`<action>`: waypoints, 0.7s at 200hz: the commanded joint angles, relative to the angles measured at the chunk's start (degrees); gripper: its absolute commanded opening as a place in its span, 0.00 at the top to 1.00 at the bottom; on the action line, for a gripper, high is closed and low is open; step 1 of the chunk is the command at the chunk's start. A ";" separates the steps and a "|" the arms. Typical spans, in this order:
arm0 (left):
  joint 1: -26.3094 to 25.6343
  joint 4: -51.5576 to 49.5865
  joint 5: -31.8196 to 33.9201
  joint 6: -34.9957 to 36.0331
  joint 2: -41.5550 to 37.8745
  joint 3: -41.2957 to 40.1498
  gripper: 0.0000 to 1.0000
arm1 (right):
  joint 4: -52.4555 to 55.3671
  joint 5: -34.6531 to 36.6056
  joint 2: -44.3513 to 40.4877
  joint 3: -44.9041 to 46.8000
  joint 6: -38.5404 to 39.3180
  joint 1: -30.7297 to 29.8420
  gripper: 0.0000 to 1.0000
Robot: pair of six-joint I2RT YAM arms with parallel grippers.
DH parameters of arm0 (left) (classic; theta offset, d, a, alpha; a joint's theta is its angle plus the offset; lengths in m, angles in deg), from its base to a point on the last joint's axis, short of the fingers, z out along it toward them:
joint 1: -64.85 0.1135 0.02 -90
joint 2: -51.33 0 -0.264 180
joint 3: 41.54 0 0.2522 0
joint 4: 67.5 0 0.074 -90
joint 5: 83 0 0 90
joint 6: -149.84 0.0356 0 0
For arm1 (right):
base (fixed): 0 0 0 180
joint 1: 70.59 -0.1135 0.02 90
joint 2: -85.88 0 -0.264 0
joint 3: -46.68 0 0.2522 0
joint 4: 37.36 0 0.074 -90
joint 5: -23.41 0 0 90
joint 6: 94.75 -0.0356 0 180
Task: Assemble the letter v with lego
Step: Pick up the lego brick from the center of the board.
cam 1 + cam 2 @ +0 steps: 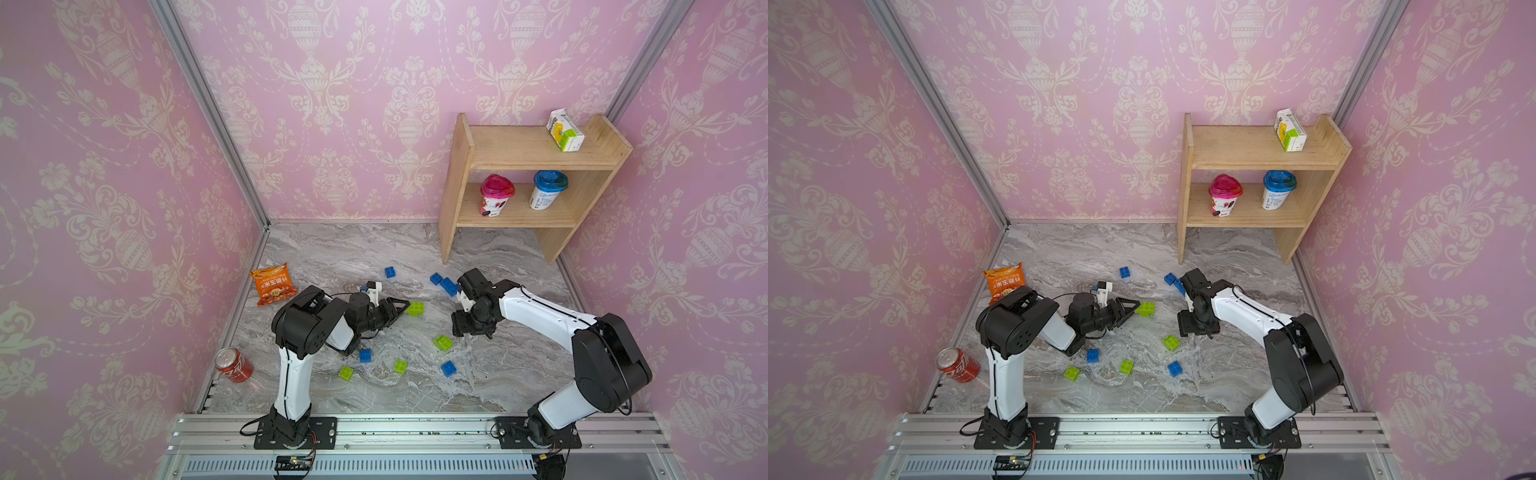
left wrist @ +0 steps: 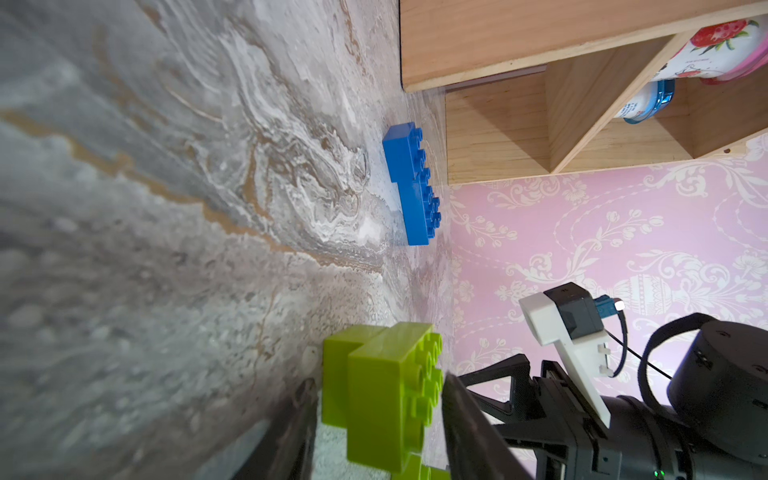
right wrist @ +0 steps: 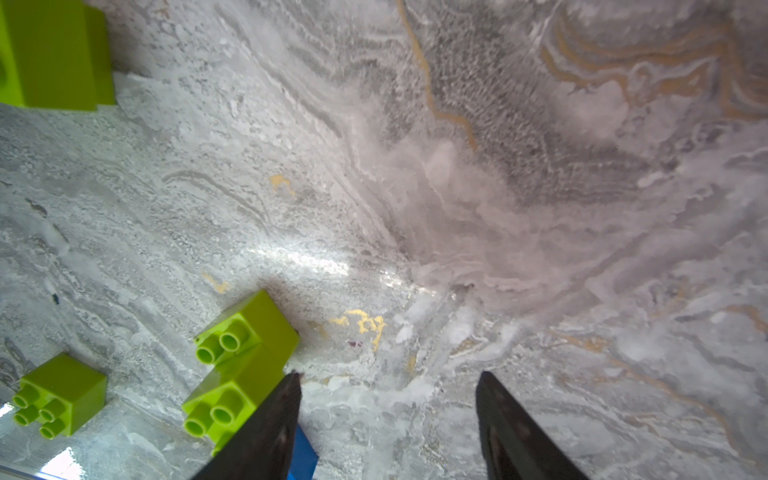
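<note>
Lime green and blue lego bricks lie scattered on the marble table [image 1: 332, 249]. My left gripper [image 1: 405, 308] lies low and sideways, its jaws straddling a green lego cluster [image 1: 415, 308] [image 2: 382, 390]. One finger [image 2: 465, 424] touches the studs, while a thin strip of table shows between the other finger [image 2: 291, 436] and the brick. Beyond it lies a blue lego pair [image 2: 411, 187] [image 1: 444, 284]. My right gripper [image 3: 388, 376] [image 1: 467, 330] points down, open and empty, beside a stepped green lego [image 3: 245, 361] [image 1: 442, 343].
Loose bricks: blue [image 1: 390, 272], blue [image 1: 365, 355], green [image 1: 345, 372], green [image 1: 400, 366], blue [image 1: 448, 368]. An orange snack bag [image 1: 273, 284] and a red can [image 1: 233, 365] lie at the left. A wooden shelf [image 1: 457, 187] with cups stands at the back right.
</note>
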 commanded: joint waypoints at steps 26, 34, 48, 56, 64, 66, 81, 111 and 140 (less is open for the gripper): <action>-0.59 -1.03 -0.22 -0.86 2.63 0.81 0.55 | 1.22 0.63 -0.52 0.51 0.02 0.30 0.31; -0.60 -0.91 -0.18 -0.95 2.63 0.96 0.56 | 1.09 0.30 -0.35 0.48 -0.06 0.19 0.31; -0.68 -0.92 -0.12 -1.14 2.68 1.23 0.57 | 0.61 -0.32 -0.24 0.48 -0.20 -0.36 0.31; -0.68 -0.99 -0.08 -1.17 2.76 1.30 0.57 | 0.43 -0.31 -0.15 0.40 -0.20 -0.84 0.31; -0.68 -1.00 -0.11 -1.24 2.77 1.36 0.58 | 0.30 -0.38 -0.11 0.33 -0.03 -1.33 0.31; -0.68 -0.97 -0.09 -1.21 2.80 1.32 0.58 | 0.26 -0.43 -0.10 0.31 0.00 -1.49 0.31; -0.68 -1.00 -0.07 -1.32 2.98 1.58 0.59 | -0.38 -1.21 -0.15 0.34 0.82 -2.72 0.31; -0.68 -1.04 -0.21 -1.61 3.25 1.93 0.60 | -1.59 -1.62 -1.17 0.33 3.35 -6.48 0.30; -0.68 -1.32 -0.12 -1.70 2.99 1.99 0.62 | -1.31 -1.23 -2.25 0.00 4.50 -8.59 0.23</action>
